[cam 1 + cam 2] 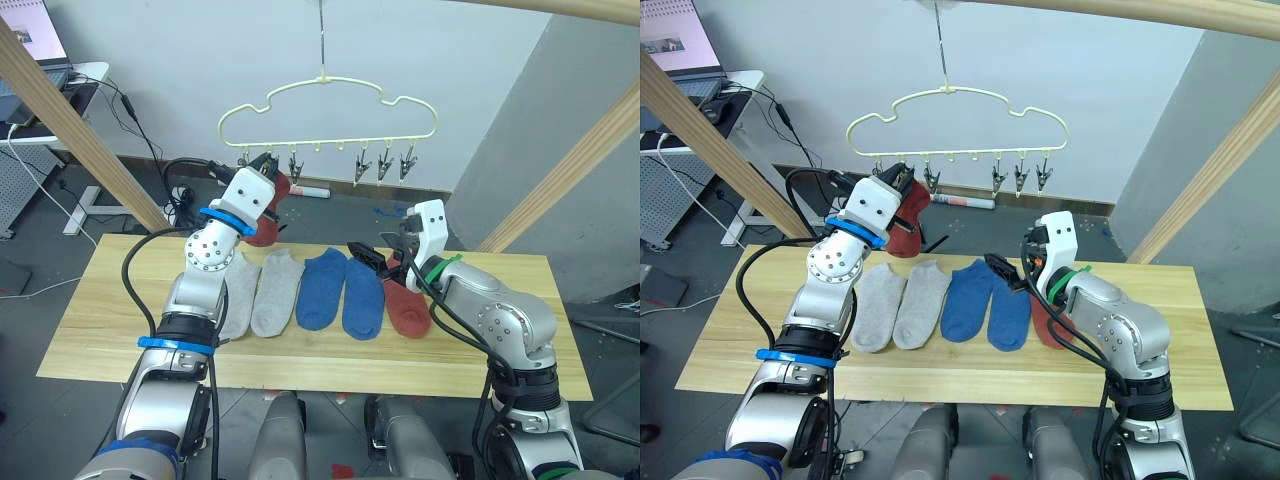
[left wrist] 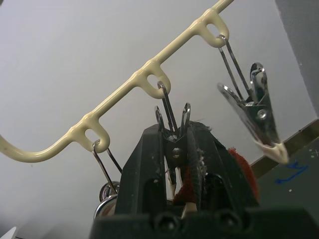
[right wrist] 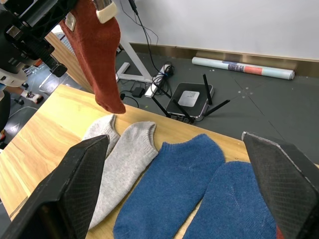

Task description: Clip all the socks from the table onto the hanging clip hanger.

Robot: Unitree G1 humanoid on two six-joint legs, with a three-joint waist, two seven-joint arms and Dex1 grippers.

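Observation:
The pale-yellow clip hanger [image 1: 328,100] hangs from the wooden rail above the table [image 1: 110,320]. My left gripper [image 1: 268,172] is raised to the second clip [image 2: 172,144] from the left and is shut on its handles; at the clip's jaws is a rust red sock [image 1: 268,222], which dangles below it. On the table lie two light grey socks [image 1: 240,292] [image 1: 277,290], two blue socks [image 1: 322,286] [image 1: 362,297] and another rust red sock [image 1: 408,308]. My right gripper [image 1: 378,258] hovers open just above the right blue sock with nothing between its fingers.
Slanted wooden frame posts [image 1: 80,130] [image 1: 570,170] stand on both sides of the table. A white desk with a laptop [image 1: 40,60] is at the far left. Cables and a black box [image 3: 189,99] lie on the floor behind the table.

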